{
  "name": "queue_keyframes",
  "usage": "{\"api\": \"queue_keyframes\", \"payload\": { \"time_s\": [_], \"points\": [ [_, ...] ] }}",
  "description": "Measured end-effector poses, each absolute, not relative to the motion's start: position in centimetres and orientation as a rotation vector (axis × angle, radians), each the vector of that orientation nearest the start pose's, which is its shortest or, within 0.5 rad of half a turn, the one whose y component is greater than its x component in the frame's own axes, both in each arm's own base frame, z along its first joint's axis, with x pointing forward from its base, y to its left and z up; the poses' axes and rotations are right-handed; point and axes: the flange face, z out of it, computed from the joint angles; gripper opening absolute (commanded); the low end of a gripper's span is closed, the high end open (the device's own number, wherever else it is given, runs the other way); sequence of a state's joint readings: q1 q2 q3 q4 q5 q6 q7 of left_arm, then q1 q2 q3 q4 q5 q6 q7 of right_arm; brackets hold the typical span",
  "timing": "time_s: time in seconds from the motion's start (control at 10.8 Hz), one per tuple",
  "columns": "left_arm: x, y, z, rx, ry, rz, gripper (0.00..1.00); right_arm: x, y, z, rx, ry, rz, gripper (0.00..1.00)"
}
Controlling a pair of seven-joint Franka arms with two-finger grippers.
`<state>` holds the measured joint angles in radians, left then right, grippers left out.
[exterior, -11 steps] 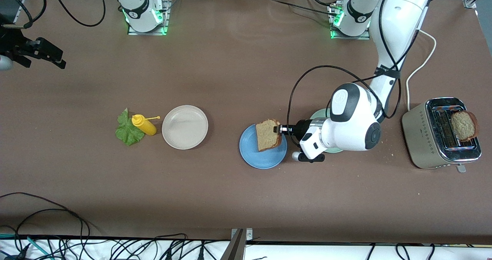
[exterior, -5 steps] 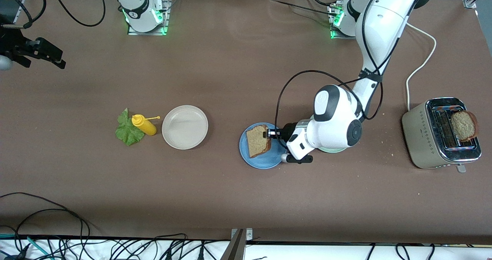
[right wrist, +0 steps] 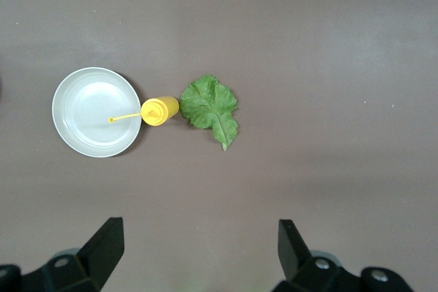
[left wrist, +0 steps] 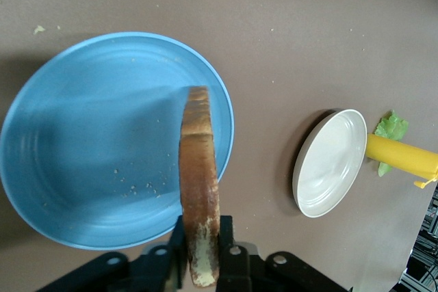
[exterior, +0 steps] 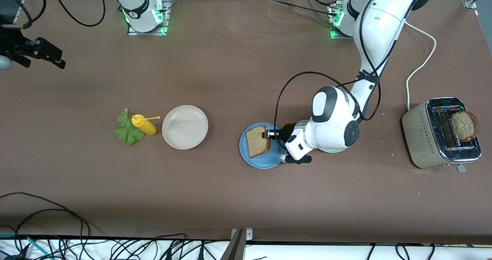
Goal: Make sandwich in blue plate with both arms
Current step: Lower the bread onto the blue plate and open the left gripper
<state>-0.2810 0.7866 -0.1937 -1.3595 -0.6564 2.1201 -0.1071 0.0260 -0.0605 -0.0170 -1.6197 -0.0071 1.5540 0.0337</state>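
Bread slice (exterior: 257, 141) sits edge-up between the fingers of my left gripper (exterior: 270, 134), which is low over the blue plate (exterior: 265, 160); in my left wrist view the fingers (left wrist: 226, 251) are opening on both sides of the slice's (left wrist: 200, 203) crust, so I am letting go of it, and its lower part reaches down to the plate's (left wrist: 82, 169) face. Right under my left wrist lies the pale green plate (exterior: 333, 150), mostly hidden by the arm. Toward the right arm's end of the table from my left gripper are the cream plate (exterior: 185, 127), then the yellow squeeze bottle (exterior: 144, 124) standing upright just beside it, then the lettuce leaf (exterior: 128, 129) touching the bottle. Toward my left arm's end stands the toaster (exterior: 438, 135) with a second slice (exterior: 464, 125) poking out of its slot. My right gripper (right wrist: 198, 241) waits high up, fingers spread wide with nothing between them, looking down on the leaf (right wrist: 211, 106), bottle (right wrist: 160, 111) and cream plate (right wrist: 96, 111).
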Motion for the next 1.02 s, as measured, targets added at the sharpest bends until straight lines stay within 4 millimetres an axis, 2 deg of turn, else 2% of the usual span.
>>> {"api": "queue_keyframes", "payload": {
  "time_s": [0.46,0.55,0.65,0.92,1.02],
  "points": [
    [66.4,-32.7,26.5,2.478,0.071,-0.275,1.00,53.2,-0.1,63.0,-3.147,0.051,0.047,1.00],
    [66.9,-31.9,26.4,2.484,0.086,-0.263,1.00,53.2,-0.1,62.8,-3.147,0.051,0.055,1.00],
    [67.9,-29.9,26.4,2.491,0.125,-0.243,1.00,53.3,0.0,62.4,-3.147,0.050,0.073,1.00],
    [70.7,-21.6,26.4,2.479,0.246,-0.231,1.00,54.1,0.1,60.6,-3.146,0.044,0.141,1.00],
    [71.0,-20.5,27.2,2.473,0.250,-0.229,1.00,54.4,0.1,59.6,-3.145,0.046,0.183,1.00]
  ]
}}
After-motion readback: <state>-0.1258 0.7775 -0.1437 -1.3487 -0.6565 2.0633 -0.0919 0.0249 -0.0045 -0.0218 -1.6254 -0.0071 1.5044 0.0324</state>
